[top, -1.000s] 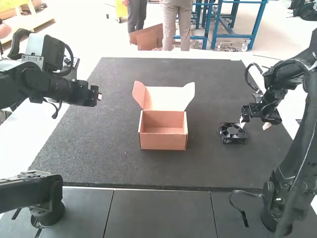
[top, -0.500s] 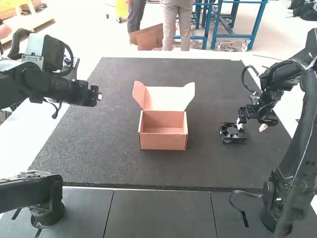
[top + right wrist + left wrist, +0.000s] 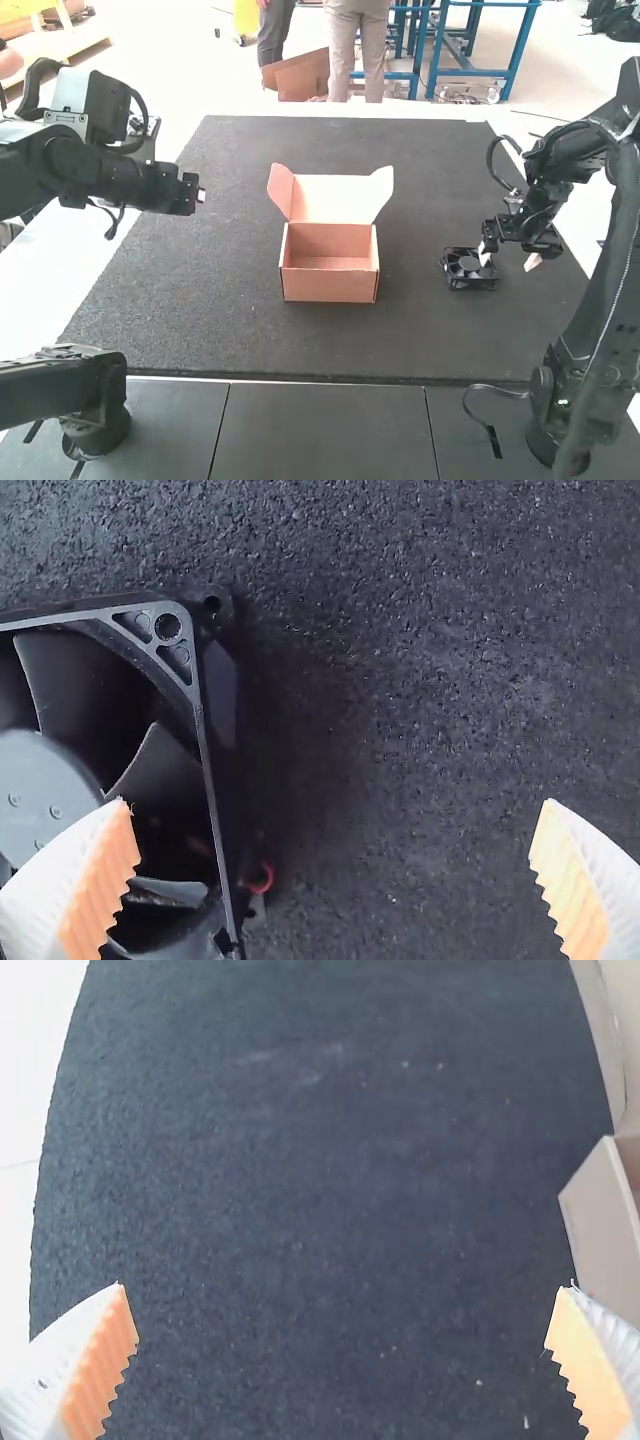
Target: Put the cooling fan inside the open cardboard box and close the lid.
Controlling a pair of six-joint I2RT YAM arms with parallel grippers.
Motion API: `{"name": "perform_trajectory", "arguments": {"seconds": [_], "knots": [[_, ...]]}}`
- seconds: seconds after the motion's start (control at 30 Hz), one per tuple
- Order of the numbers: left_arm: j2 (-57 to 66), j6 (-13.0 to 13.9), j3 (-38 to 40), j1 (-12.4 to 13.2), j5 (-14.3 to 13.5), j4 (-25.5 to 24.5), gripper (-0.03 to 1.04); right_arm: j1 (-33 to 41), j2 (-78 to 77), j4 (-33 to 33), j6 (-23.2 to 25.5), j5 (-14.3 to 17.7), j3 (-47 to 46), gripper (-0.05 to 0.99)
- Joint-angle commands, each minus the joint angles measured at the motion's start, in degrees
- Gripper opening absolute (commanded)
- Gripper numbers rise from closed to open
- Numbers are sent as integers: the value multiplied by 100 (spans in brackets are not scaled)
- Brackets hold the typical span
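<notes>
since nothing sits inside the box yet, the task looks barely started. left gripper (image 3: 194, 190) hangs over the black mat (image 3: 200, 290) on the worktop, well left of the box, fingers spread wide and empty. cardboard box (image 3: 330, 262) stands upright mid-mat, lid (image 3: 330, 197) flap up at the back, side tabs out, inside looks empty. cooling fan (image 3: 469, 268) lies flat on the mat right of the box, apart from it. right gripper (image 3: 509, 255) is low over the fan's right edge, fingers wide open, gripping nothing. in the right wrist view one orange pad (image 3: 96, 878) is above the fan frame, the other above bare mat. left to do, as i judge it: grasp the fan, carry it over, drop it in the box, fold the lid shut.
</notes>
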Motion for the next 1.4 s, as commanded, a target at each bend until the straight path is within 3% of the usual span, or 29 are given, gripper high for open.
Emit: {"name": "perform_trajectory", "arguments": {"seconds": [0.0,0.67,0.8,0.97,1.17,1.37], "knots": [[-81,-24,245,-5,-23,-4,97,-16,69,-46,57,3,142,90],[-98,-24,254,4,-23,-56,97,-113,368,50,4,434,116,90],[-107,-24,254,4,-23,-65,97,-113,412,50,4,346,116,74],[-107,-24,263,4,-23,-65,97,-86,412,50,31,-41,11,36],[-107,-33,272,4,-31,-74,97,-69,465,59,286,-445,-42,-2],[-107,-24,254,4,-31,-83,97,-104,386,138,391,-673,11,-2]]}}
